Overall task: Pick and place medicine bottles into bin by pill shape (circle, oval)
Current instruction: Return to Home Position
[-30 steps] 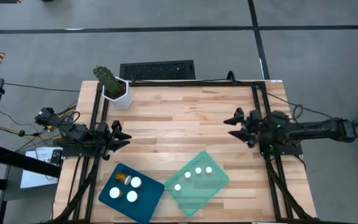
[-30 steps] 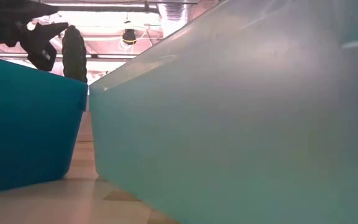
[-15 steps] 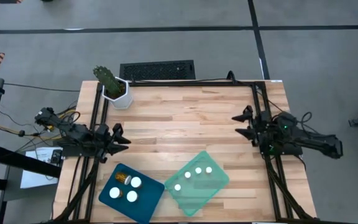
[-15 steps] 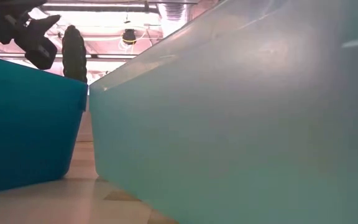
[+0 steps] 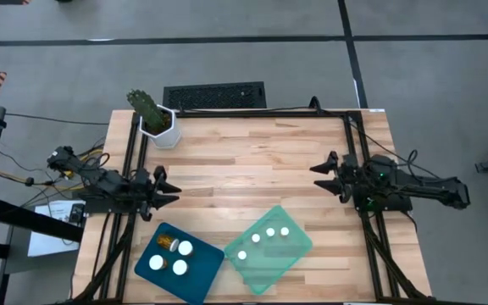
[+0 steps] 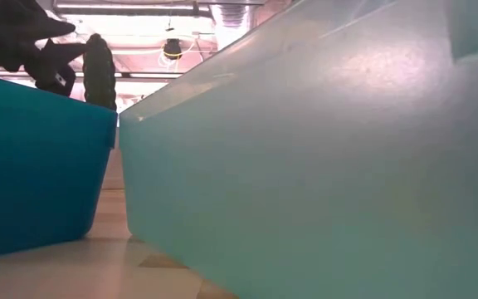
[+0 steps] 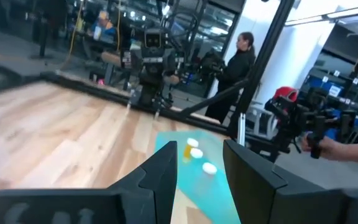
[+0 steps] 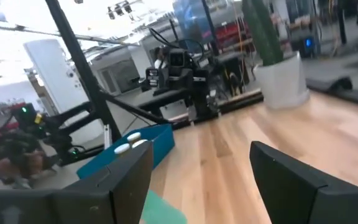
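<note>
Several amber medicine bottles with white caps stand in two bins near the table's front edge: some in the blue bin [image 5: 179, 261], one of them lying on its side [image 5: 167, 245], and several in the pale green bin [image 5: 268, 246]. My left gripper [image 5: 168, 186] is open and empty at the table's left edge, above the blue bin's far side. My right gripper [image 5: 320, 173] is open and empty at the table's right side. White caps also show in the left wrist view [image 7: 196, 153] and the right wrist view [image 8: 128, 142].
A white pot with a green plant [image 5: 155, 119] stands at the table's far left corner. A dark vent grille [image 5: 214, 95] lies beyond the far edge. The bare wooden table [image 5: 252, 161] lies between the arms. A person [image 7: 238, 68] stands in the room beyond the table.
My right arm has drawn back toward the table's right edge and swung slightly, its gripper staying open near the same spot. My left gripper has shifted only slightly.
</note>
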Controlling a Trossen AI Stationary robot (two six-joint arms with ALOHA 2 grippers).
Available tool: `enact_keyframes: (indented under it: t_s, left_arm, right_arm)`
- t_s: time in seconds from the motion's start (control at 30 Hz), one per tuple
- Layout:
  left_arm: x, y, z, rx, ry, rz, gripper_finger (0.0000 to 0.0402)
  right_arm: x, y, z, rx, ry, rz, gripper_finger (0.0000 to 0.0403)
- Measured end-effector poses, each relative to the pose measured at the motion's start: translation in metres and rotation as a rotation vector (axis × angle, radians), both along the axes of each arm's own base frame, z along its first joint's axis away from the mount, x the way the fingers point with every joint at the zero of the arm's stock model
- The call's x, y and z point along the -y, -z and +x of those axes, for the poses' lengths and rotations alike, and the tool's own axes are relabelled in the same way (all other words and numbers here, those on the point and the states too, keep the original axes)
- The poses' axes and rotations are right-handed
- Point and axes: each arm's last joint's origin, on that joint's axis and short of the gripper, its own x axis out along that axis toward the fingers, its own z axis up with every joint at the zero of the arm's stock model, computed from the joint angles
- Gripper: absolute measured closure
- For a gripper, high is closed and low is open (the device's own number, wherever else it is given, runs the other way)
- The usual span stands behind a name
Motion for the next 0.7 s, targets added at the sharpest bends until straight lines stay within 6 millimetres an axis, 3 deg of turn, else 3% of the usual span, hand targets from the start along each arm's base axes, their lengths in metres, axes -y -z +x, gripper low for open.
enact_keyframes:
  t_s: [0.13, 0.7]
  left_arm:
    - [0.000, 0.002, 0.000, -0.026, 0.012, -0.046, 0.0279]
    - [0.000, 0.002, 0.000, -0.033, 0.005, 0.000, 0.0279]
  right_arm:
    - [0.000, 0.004, 0.000, -0.040, -0.007, 0.076, 0.0121]
    - [0.000, 0.012, 0.001, -0.123, -0.002, 0.080, 0.0121]
